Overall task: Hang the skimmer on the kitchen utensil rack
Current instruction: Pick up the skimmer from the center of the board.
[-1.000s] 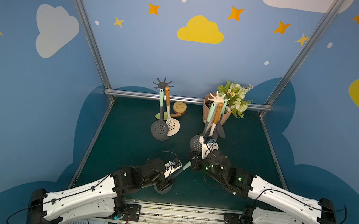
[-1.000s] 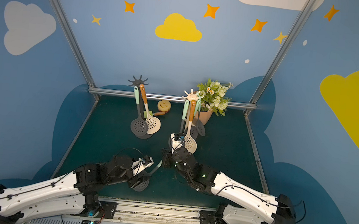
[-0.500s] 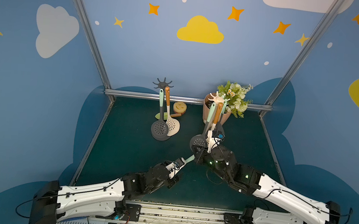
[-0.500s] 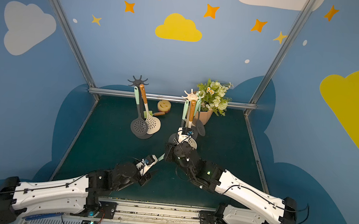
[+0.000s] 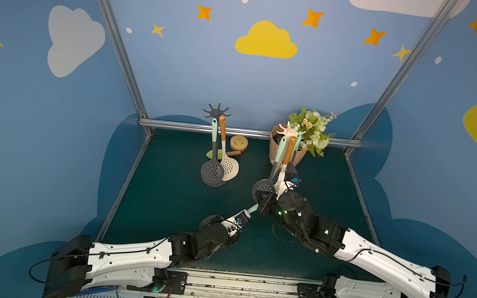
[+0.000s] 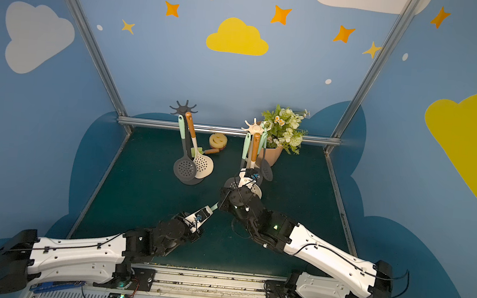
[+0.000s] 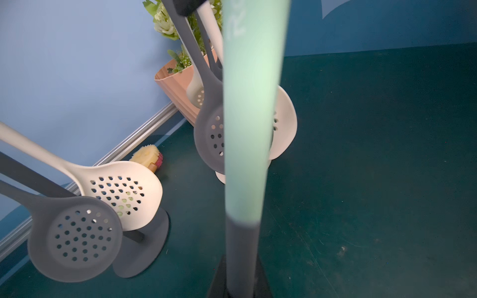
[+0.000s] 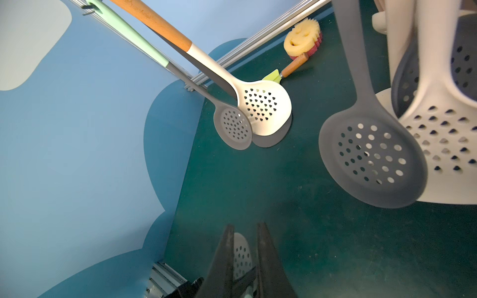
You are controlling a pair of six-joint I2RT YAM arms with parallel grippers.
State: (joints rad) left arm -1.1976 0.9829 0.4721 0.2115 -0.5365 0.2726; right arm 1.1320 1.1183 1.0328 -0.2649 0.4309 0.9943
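Left claw (image 7: 240, 281) is clamped tight on the grey neck of the skimmer (image 7: 251, 123), just below where the mint-green grip starts. Other end of the same skimmer: the right claw (image 8: 242, 250) has its fingers at the end of the mint-green grip. So it's held between the two claws, over the worktop (image 5: 167, 196), not on any hook. Just beyond the right claw stands the cream utensil rack (image 5: 288, 129) with a few skimmers dangling off it, and a flower pot (image 5: 301, 157) right behind. Further off, past the left claw toward the back rail, the dark utensil rack (image 5: 218, 112) carries two more. There's a smiley sponge (image 5: 238, 142) near its base.
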